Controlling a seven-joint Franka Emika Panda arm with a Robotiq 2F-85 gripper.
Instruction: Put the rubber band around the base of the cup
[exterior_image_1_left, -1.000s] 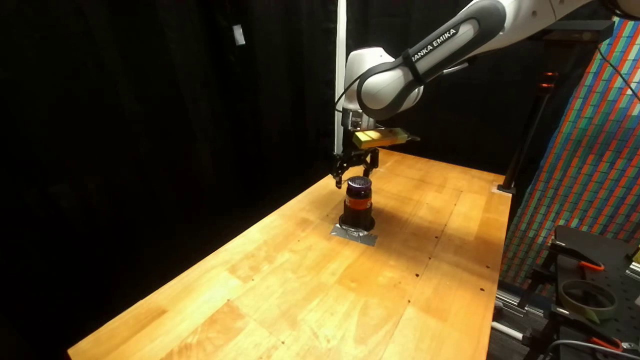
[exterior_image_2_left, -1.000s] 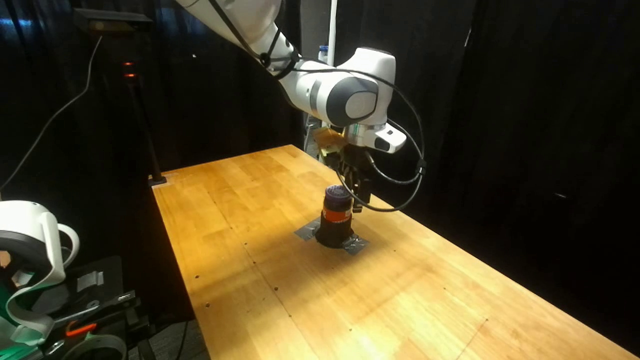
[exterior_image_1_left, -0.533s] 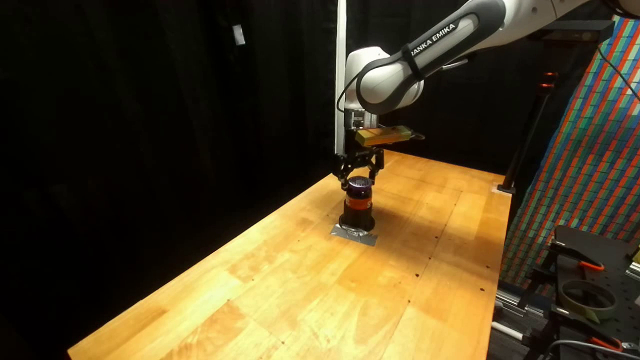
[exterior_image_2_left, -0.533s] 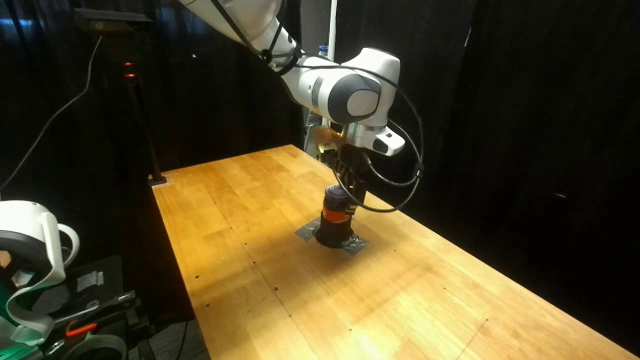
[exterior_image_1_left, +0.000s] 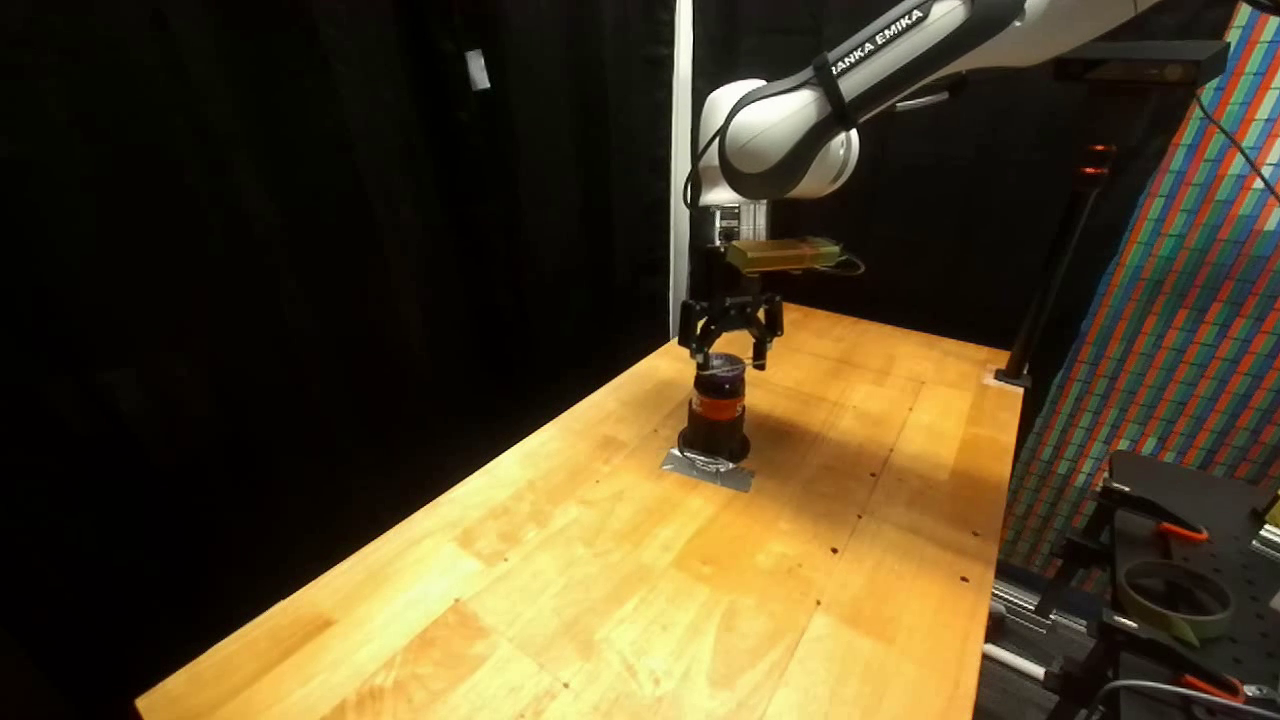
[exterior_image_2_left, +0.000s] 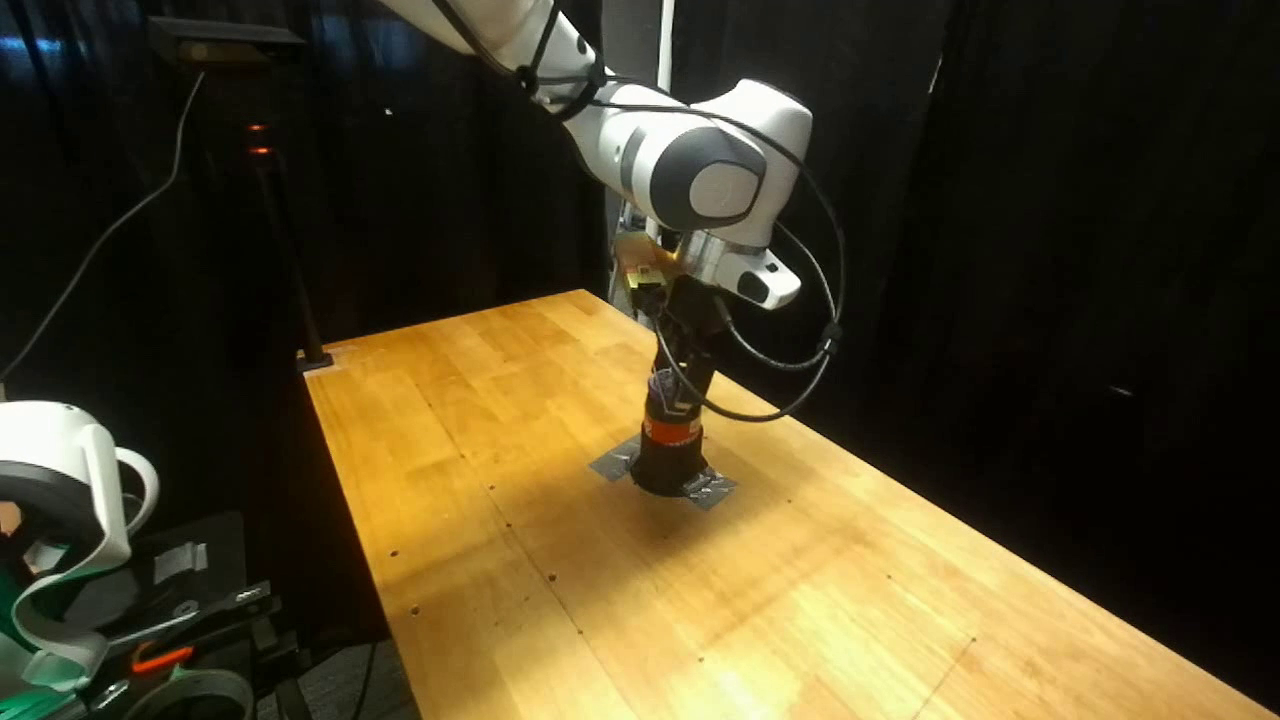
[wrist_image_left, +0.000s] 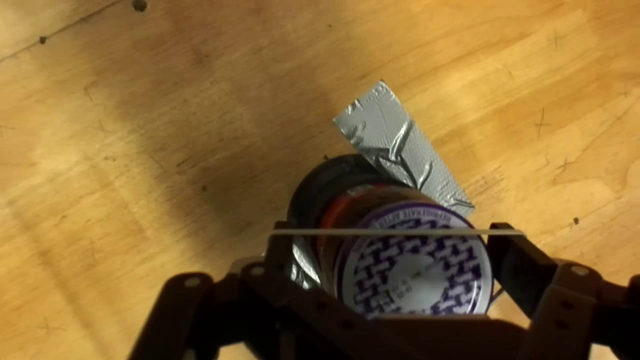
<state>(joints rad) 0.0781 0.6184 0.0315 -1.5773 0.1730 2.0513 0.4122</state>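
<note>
The cup is a dark jar with an orange-red band (exterior_image_1_left: 718, 408) and a purple-and-white patterned lid. It stands upright on the wooden table in both exterior views (exterior_image_2_left: 671, 432). In the wrist view its lid (wrist_image_left: 422, 280) shows between my fingers. My gripper (exterior_image_1_left: 732, 365) is open, its fingertips at about lid height. In the wrist view the gripper (wrist_image_left: 395, 229) has one finger on each side of the lid. A pale rubber band (wrist_image_left: 400, 232) is stretched between the two fingertips and crosses over the lid. Its other strand is mostly hidden by the gripper.
Grey tape (wrist_image_left: 400, 145) holds the jar's dark base to the wooden table (exterior_image_1_left: 640, 590). A cable loop (exterior_image_2_left: 760, 415) hangs from the wrist beside the jar. A black post (exterior_image_2_left: 290, 270) stands at the table corner. A cart with a tape roll (exterior_image_1_left: 1175, 597) is beside the table.
My gripper has moved from beside the jar to over its lid, rightward in an exterior view, and has risen slightly. The rubber band moved with it. The jar has not moved.
</note>
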